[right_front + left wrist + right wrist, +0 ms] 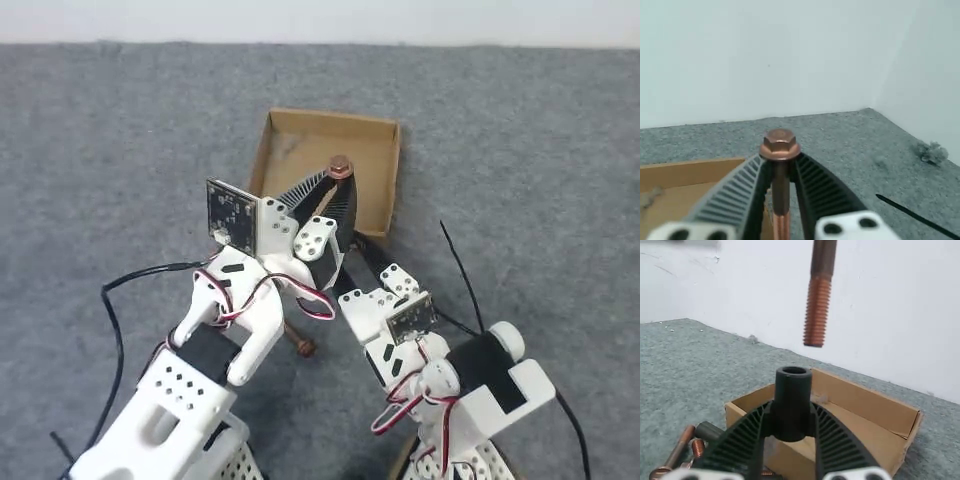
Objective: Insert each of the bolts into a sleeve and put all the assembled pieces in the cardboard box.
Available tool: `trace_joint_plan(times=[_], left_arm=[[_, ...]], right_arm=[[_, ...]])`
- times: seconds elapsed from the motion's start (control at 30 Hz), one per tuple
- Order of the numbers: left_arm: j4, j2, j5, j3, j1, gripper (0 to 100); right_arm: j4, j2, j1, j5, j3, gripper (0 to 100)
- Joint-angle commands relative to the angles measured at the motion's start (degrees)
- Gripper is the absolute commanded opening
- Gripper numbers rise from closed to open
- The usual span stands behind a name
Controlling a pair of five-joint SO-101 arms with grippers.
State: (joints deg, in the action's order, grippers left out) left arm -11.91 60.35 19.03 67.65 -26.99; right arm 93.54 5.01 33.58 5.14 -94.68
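The left gripper (781,165) is closed on a copper bolt (780,145) and holds it upright, head on top; seen from above it is over the box (300,130). The right gripper (791,415) clamps a black sleeve (792,395), also upright, with the hole facing up. The bolt's threaded tip hangs just above this hole, not inside it. More bolts (675,455) and a second sleeve (707,430) lie on the grey carpet (100,150) beside the box.
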Motion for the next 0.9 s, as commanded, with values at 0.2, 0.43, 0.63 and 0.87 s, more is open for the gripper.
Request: trace_joint_plan(times=[0.2,0.43,0.63,0.87], left_arm=[[2.6,2.5,-2.8,1.5,0.2,1],[5.9,2.5,-2.6,2.3,1.8,1],[6.8,2.5,-2.8,5.1,1.2,1],[6.9,2.5,-3.0,5.3,1.7,1]], right_arm=[[0.0,-0.7,-0.8,0.4,-1.1,0.7],[0.0,-0.7,-0.8,0.4,-1.1,0.7],[0.0,-0.7,-0.7,0.4,-1.0,0.7],[0.0,-0.7,-0.7,0.4,-1.0,0.7]])
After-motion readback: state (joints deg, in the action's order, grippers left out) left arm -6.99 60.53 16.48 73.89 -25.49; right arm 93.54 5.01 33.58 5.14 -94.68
